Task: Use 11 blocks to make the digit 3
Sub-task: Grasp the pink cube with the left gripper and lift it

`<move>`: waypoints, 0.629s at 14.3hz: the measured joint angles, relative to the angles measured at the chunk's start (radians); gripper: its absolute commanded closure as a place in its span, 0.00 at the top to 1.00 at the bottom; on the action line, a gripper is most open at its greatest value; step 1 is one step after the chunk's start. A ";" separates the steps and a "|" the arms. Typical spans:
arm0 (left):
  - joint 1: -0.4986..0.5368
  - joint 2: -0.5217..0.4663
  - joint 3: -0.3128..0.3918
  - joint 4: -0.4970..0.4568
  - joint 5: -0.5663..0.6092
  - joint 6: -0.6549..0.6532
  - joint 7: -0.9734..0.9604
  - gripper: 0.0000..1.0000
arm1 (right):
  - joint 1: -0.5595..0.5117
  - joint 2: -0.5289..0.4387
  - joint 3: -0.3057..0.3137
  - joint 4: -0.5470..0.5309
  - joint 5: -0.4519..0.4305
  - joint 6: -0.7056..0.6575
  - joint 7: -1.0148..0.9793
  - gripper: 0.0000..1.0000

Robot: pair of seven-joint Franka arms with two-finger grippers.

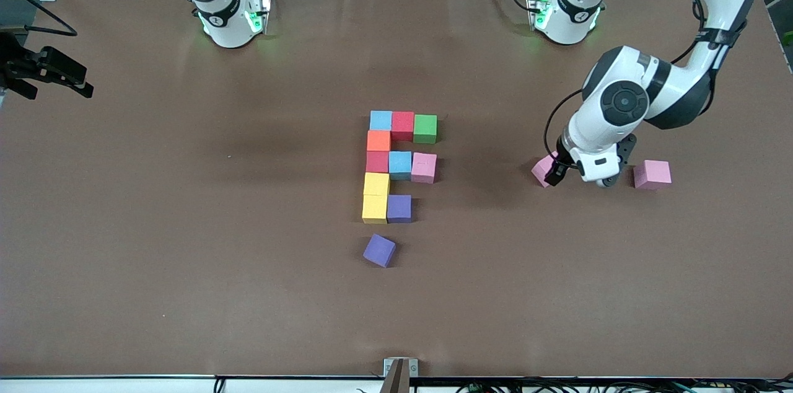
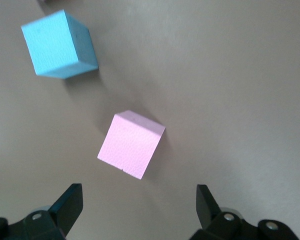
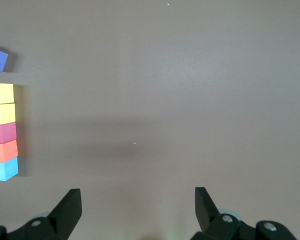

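Mid-table, blocks lie in a partial figure: light blue (image 1: pixel 381 120), red (image 1: pixel 403 125) and green (image 1: pixel 425 128) form the bar farthest from the front camera. A column of orange (image 1: pixel 378 141), red (image 1: pixel 376 162) and two yellows (image 1: pixel 375 196) runs down from it, with blue (image 1: pixel 400 164), pink (image 1: pixel 424 167) and purple (image 1: pixel 399 207) beside it. A loose purple block (image 1: pixel 379 250) lies nearer the camera. My left gripper (image 1: pixel 553 175) (image 2: pixel 139 195) hangs open just over a pink block (image 1: pixel 543 168) (image 2: pixel 131 144), which is ahead of its fingers, not between them. My right gripper (image 3: pixel 137 197) is open and empty, partly in the front view.
Another pink block (image 1: pixel 652 174) lies beside the left hand, toward the left arm's end. A light blue block (image 2: pixel 60 45) shows in the left wrist view. My right gripper (image 1: pixel 43 70) sticks in at the right arm's end. A small bracket (image 1: pixel 399 371) sits at the front edge.
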State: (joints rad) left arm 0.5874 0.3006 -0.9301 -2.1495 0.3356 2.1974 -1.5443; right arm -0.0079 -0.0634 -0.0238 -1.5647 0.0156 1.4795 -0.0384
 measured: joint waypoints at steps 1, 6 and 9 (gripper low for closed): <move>0.004 -0.008 -0.002 -0.030 -0.001 0.028 0.002 1.00 | 0.000 0.000 -0.001 0.000 0.000 -0.001 -0.001 1.00; 0.071 -0.011 -0.002 -0.076 -0.012 0.114 0.249 1.00 | 0.000 0.000 -0.002 0.000 -0.016 -0.006 -0.005 1.00; 0.108 0.035 0.000 -0.088 -0.013 0.175 0.331 1.00 | 0.000 0.000 -0.002 -0.002 -0.018 -0.012 -0.005 1.00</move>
State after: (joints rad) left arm 0.6949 0.3357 -0.9303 -2.2377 0.3229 2.3719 -1.2132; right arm -0.0080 -0.0634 -0.0259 -1.5670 -0.0028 1.4675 -0.0437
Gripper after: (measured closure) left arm 0.000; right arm 0.000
